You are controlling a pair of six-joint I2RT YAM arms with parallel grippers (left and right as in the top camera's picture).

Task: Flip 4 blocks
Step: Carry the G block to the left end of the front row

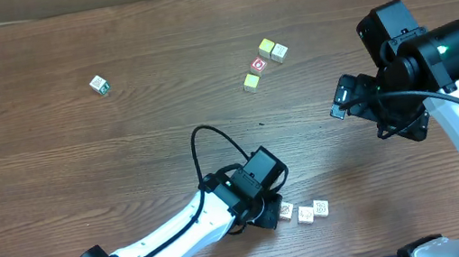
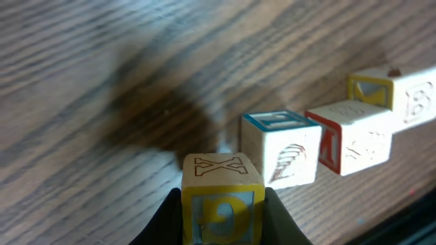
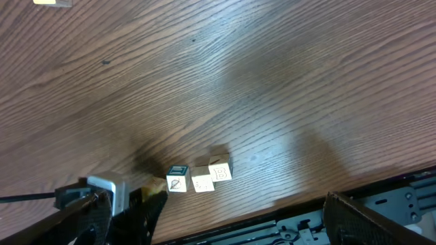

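Note:
Three pale wooden blocks lie in a row near the table's front edge: a blue-edged one [image 2: 281, 150] [image 1: 286, 212], a red-edged one [image 2: 351, 136] [image 1: 305, 214] and a yellow-edged one with a B [image 2: 402, 99] [image 1: 321, 209]. My left gripper [image 2: 223, 207] [image 1: 269, 209] is shut on a fourth block [image 2: 221, 178], which has an X on top and a yellow-framed letter face, just left of the row. My right gripper [image 1: 382, 110] hangs open and empty well above and to the right; its wrist view looks down on the row [image 3: 203, 181].
A green-edged cube [image 1: 98, 84] sits alone at the far left. A cluster with a red-faced cube [image 1: 258, 66] and yellow and tan neighbours [image 1: 271, 49] lies at the back centre. The table's front edge [image 3: 286, 211] runs close in front of the row.

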